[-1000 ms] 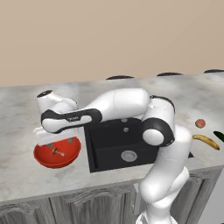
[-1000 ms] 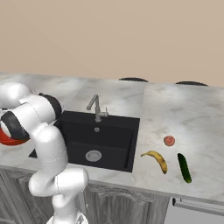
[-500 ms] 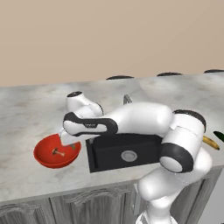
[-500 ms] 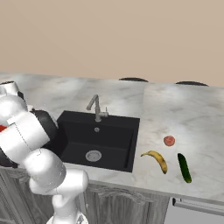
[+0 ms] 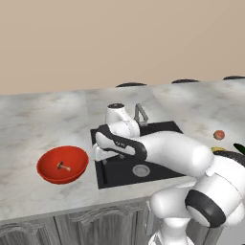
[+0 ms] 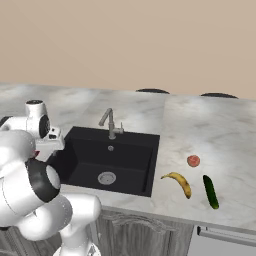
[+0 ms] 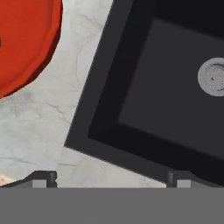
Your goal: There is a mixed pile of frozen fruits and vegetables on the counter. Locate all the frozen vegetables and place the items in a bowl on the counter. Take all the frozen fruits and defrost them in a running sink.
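Resting in the red bowl (image 5: 62,164) at the left base view's lower left, tiny mushroom (image 5: 62,166), gripper (image 7: 111,177) spread wide, empty, over the black sink (image 5: 139,155) edge, banana (image 6: 178,182), red fruit (image 6: 193,160), cucumber (image 6: 210,191) right of centre on the counter (image 6: 210,135).

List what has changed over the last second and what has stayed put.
The arm swung from over the red bowl toward the sink, its gripper empty and open. The mushroom stayed in the bowl; banana, red fruit and cucumber stayed put.
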Motion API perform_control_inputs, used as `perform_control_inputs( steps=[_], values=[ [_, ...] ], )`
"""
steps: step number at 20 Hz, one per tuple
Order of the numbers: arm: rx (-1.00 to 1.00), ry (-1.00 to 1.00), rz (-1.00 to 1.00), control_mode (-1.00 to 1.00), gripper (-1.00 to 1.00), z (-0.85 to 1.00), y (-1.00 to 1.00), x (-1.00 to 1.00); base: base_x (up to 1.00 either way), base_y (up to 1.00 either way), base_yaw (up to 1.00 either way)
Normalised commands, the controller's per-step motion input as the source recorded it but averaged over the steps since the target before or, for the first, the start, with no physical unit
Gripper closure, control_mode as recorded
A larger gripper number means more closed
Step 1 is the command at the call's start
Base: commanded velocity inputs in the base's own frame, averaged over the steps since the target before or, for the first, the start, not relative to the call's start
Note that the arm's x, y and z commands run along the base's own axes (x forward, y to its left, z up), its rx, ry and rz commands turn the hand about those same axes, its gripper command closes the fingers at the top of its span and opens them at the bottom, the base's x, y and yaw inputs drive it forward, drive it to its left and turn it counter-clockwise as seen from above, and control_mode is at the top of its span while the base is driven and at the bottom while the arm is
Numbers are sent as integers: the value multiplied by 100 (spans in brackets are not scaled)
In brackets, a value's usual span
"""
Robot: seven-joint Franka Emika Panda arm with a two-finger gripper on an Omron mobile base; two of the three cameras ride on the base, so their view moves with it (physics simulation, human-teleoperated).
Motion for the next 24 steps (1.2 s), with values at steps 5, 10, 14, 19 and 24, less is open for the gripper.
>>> perform_control_inputs(
  steps=[5,10,14,19,24],
  values=[
    [6,0,3,-100,-100,-24,-72,-7,0,0,0],
    [8,0,0,-100,-100,-17,-63,-8,0,0,0],
    [1,-3,7,-100,-100,10,-57,-10,0,0,0],
    [-1,10,-6,-100,-100,37,-51,1,0,0,0],
    [0,21,-15,-100,-100,16,-60,0,0,0,0]
  ],
)
